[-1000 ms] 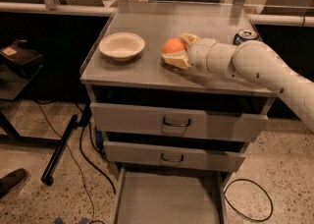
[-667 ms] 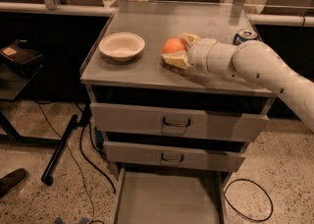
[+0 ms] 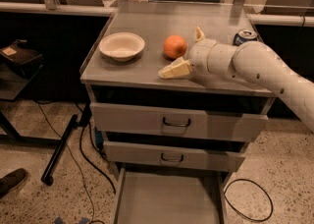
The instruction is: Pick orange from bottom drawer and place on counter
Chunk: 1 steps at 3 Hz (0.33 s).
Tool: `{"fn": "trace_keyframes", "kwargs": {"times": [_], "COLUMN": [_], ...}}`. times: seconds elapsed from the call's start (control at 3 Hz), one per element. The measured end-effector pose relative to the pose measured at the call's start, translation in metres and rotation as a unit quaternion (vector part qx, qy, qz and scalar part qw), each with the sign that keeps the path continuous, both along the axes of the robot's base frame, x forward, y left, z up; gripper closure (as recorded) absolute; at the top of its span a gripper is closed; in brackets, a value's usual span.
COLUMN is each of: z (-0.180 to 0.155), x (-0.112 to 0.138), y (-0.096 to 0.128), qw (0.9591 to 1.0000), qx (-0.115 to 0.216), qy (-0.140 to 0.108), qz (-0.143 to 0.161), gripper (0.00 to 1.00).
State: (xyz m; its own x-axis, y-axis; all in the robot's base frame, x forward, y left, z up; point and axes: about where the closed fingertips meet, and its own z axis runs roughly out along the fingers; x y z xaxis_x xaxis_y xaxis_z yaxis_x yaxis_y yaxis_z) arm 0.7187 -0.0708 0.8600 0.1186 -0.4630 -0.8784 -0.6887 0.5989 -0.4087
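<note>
- One orange (image 3: 175, 46) is sitting on the grey metal tabletop (image 3: 147, 19), a little right of its middle and toward the front edge.
- My tool (image 3: 180, 53) is hovering low over the tabletop right at the orange, with its two cream fingers (image 3: 174, 69) spread wide. One finger is lying in front of the fruit, the other is poking up behind it, and neither is pinching it.
- My white arm (image 3: 265, 68) is reaching in from the right, crossing above the tabletop's front right corner.
- A cream bowl (image 3: 121, 46) is standing left of the orange and apart from it, its opening facing upward.
- A drinks can (image 3: 245, 36) is standing behind my arm, near the right edge.
- The bottom drawer (image 3: 169, 201) is hanging pulled out toward the camera, showing its flat grey floor.
- The two upper drawers (image 3: 142, 120) are sitting shut, each showing a dark loop handle.
- A speckled floor (image 3: 29, 125) is spreading around the cabinet. Black cables (image 3: 83, 152) are trailing across it on the left.
- A black bar (image 3: 59, 152) is lying slantwise beside the cabinet.
- The toe of a shoe (image 3: 12, 181) is peeking in at the lower left.
- Behind the cabinet, a pale rail (image 3: 49, 8) is running along dark benches.
</note>
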Motion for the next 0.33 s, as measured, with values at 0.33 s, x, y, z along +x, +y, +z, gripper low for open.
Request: {"fn": "trace_keyframes", "kwargs": {"times": [0.33], "z": [0.0000], "x": [0.0000], "y": [0.0000], "qw": [1.0000], "qx": [0.000], "qy": [0.000], "qz": [0.000], "gripper": [0.00]}}
